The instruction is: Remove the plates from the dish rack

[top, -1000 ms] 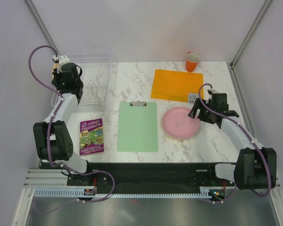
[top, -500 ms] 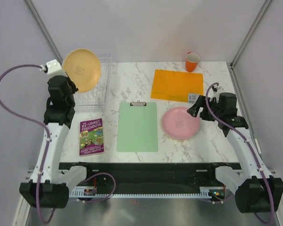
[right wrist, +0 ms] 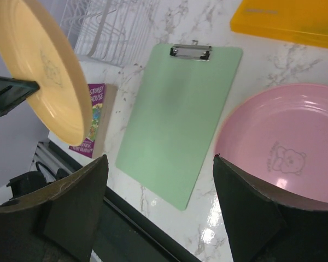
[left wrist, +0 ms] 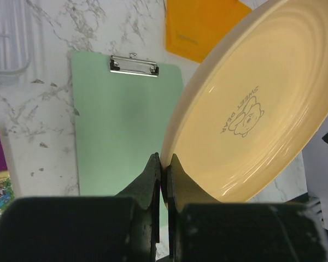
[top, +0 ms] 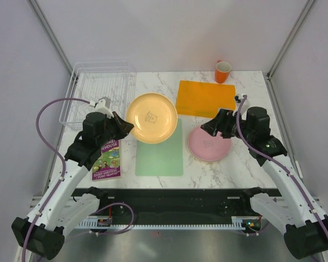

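Pinching yellow plate [top: 151, 118] rim, left gripper [top: 124, 126], tilted above clipboard [top: 159, 158]

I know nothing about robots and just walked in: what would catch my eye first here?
The yellow-orange plate stands out: the left gripper pinches its rim and holds it tilted in the air over the far end of the green clipboard. Next comes the pink plate, lying flat on the marble table to the right of the clipboard, with the right gripper open close by it.
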{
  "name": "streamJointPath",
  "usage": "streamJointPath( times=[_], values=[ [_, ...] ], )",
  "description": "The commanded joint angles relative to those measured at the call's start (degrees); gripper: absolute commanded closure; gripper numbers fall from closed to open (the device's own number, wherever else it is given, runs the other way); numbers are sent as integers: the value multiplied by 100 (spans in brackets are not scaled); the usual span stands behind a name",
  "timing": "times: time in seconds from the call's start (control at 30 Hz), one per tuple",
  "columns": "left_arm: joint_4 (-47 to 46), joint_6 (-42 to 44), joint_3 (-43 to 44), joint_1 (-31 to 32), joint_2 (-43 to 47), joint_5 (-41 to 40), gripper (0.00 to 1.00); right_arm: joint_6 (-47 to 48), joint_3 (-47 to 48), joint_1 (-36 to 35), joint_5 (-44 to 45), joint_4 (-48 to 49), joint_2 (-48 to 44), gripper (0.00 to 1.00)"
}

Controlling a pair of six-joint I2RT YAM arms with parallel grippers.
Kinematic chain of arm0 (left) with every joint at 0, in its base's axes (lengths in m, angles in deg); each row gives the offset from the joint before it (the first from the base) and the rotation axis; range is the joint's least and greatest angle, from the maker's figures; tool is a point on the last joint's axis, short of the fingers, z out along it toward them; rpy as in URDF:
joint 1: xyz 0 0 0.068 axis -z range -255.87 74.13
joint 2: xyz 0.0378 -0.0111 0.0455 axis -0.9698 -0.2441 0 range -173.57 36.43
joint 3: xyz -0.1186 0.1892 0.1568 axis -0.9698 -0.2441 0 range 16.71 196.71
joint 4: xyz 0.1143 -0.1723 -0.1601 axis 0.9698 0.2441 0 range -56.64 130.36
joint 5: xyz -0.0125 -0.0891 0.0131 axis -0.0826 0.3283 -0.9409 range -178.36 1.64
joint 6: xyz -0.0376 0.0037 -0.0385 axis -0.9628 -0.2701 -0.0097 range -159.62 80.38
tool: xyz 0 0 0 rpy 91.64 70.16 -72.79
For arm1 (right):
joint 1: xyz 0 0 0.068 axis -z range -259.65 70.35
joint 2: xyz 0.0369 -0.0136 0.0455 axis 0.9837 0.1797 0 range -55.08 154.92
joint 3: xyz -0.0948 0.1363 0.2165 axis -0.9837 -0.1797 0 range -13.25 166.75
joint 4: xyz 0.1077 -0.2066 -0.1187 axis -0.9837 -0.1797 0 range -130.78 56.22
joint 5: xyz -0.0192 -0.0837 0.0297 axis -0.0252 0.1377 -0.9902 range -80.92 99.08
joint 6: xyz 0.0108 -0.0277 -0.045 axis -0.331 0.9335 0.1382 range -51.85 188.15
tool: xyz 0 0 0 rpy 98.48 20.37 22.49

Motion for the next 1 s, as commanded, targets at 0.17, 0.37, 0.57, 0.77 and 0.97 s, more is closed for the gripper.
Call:
streamJointPath(
  times=[0.17,0.37,0.57,0.77,0.97],
  values=[
    [-457,-722,59,707,26,-82,98,-447,178,-1020,618,733,316,16],
    [-519,-793,50,1235,-255,-608,98,-430,371,-1381,890,777,545,16],
    [-492,-810,120,1551,-597,-1005,98,-421,389,-1609,1110,821,676,16],
    [-220,-767,200,1666,-835,-1585,98,-219,451,-1671,1672,453,484,15],
    [-255,-731,296,1674,-1020,-1410,98,-131,477,-1671,1664,346,588,15]
  ],
)
